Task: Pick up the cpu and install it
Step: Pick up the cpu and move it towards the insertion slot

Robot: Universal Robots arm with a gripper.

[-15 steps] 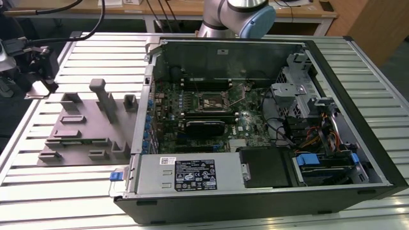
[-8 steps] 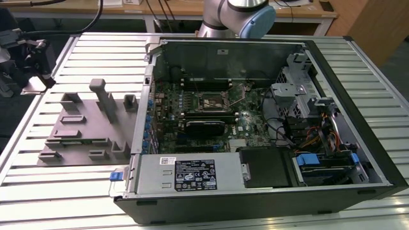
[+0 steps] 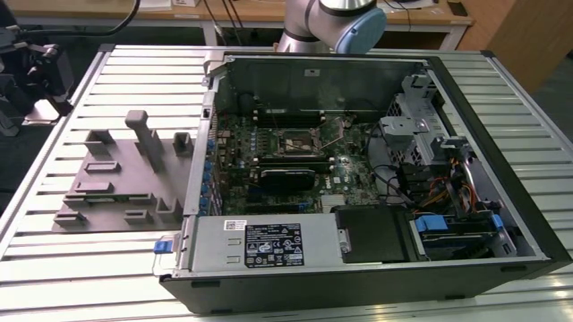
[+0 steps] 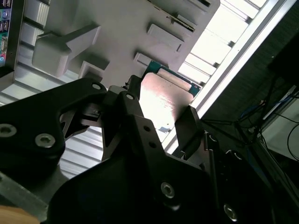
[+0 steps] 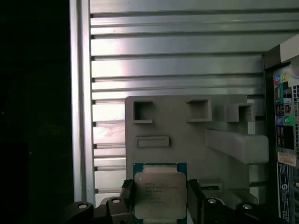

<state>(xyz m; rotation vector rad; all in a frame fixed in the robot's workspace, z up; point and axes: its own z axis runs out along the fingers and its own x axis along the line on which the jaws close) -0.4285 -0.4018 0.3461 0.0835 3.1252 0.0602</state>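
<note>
Fingers (image 5: 127, 193) of the gripper (image 5: 160, 189) closed on the cpu (image 5: 160, 200), 1 black finger against each of 2 opposite edges. Same clamp in the second wrist view, cpu (image 4: 164, 95) between dark fingertips (image 4: 187, 126). Held in the air above the grey tray (image 5: 187, 135), toward the tray's side nearest the table's edge rail. Lying flat, silvery metal plate turned up toward the first wrist camera, green board rim peeking out on the side toward the tray's row of 3 square pockets. Near-square, so no real long axis to speak of. Sides squared up with the tray's edges, the 2 gripped edges running toward the pocket row. Bright glare across the plate in the second wrist view.

Under the tray, a slatted aluminium table (image 3: 537, 147) with long parallel ribs. Just beside the tray, on the exterior view's right, an open computer case (image 3: 447, 80) lying on its side. Inside it, motherboard (image 3: 241, 144) facing up, with a square socket (image 3: 296, 142) near the board's middle. Farther from the tray, drive bays and loose cables. Behind the case, the arm (image 3: 336, 20), grey with a blue cap. Beyond the table, wooden desks (image 3: 80, 8), hanging cables and a dark floor.
</note>
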